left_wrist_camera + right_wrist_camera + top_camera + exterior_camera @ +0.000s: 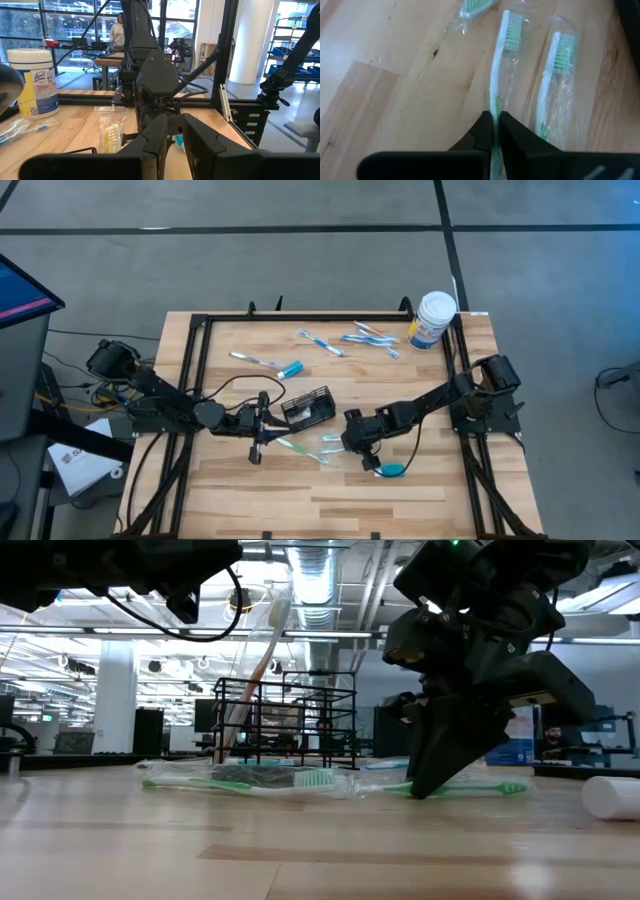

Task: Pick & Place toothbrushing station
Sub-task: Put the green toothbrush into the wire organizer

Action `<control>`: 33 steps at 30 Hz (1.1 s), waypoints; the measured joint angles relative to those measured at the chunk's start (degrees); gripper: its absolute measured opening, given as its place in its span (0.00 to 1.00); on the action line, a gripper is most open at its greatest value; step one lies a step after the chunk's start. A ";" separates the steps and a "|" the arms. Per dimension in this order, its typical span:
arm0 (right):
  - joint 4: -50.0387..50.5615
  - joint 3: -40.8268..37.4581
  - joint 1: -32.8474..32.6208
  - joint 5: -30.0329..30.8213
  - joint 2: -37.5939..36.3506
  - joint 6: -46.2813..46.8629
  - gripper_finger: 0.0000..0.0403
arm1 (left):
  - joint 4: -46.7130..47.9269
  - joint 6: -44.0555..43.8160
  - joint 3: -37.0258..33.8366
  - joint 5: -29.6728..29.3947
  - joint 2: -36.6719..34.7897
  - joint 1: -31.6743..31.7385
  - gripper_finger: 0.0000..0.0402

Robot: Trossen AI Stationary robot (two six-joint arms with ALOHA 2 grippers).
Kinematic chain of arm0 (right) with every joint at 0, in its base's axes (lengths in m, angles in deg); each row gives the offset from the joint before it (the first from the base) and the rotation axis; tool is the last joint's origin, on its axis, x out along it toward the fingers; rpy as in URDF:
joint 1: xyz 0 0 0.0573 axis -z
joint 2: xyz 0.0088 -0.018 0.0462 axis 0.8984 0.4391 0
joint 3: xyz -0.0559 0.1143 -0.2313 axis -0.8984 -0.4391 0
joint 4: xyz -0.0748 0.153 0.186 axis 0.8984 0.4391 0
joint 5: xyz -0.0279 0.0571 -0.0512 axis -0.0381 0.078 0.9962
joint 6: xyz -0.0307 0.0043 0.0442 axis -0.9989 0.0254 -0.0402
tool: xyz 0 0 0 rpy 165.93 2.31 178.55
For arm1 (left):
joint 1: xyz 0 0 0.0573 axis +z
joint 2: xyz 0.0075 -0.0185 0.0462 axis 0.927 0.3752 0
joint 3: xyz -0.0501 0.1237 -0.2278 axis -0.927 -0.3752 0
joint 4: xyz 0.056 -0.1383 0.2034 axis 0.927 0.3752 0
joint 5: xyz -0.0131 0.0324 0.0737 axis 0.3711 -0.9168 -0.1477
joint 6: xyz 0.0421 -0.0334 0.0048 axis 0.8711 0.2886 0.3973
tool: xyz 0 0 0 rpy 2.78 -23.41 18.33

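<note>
The toothbrushing station point(310, 407) point(285, 715), a small black wire holder, stands mid-table. A wrapped toothbrush point(262, 660) point(111, 134) leans in it, head up. My right gripper point(350, 445) point(494, 131) point(430, 780) slants down to the table right of the holder and is shut on a green-and-white wrapped toothbrush point(501, 55). My left gripper point(272, 425) point(175, 145) hovers level just left of the holder, its fingers a narrow gap apart with nothing between them. My right gripper pinches the toothbrush's handle point(493, 107) between its two fingers, through the clear wrapper. The fingers slant down from above, and the brush runs on straight ahead between them. The brush lies flat on the table, bristle head away from the gripper.
Two more green wrapped toothbrushes point(552, 85) point(475, 6) lie beside the held one. Several blue ones point(320, 342) point(370, 335) lie toward the far edge. A white canister point(434, 318) stands at the far right corner, and a teal thing point(392, 471) lies near the right gripper.
</note>
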 joint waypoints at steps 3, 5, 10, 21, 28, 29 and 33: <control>0.69 -0.07 0.00 0.13 -0.61 -0.04 0.02 | 0.00 0.00 0.00 -0.01 -0.01 0.00 0.13; 0.56 -0.11 -0.05 0.18 -0.99 -0.04 0.02 | 0.00 0.00 0.00 -0.01 0.00 0.00 0.13; 1.88 -0.07 -0.09 0.35 -4.17 -0.46 0.01 | -0.01 0.00 0.00 -0.02 -0.01 0.00 0.13; 4.58 -0.02 0.02 1.92 -15.63 -2.35 0.00 | 0.00 0.00 0.00 -0.02 0.01 0.00 0.13; 4.73 -0.02 0.77 2.17 -22.86 -3.15 0.00 | -0.26 0.20 0.00 -0.02 0.00 0.00 0.13; 4.77 -0.02 1.04 2.56 -23.72 -3.15 0.00 | -0.63 0.37 0.00 -0.04 -0.01 0.00 0.13; 4.22 -0.02 2.51 3.40 -26.85 -3.15 0.00 | -4.23 2.72 0.00 -0.04 0.00 0.01 0.13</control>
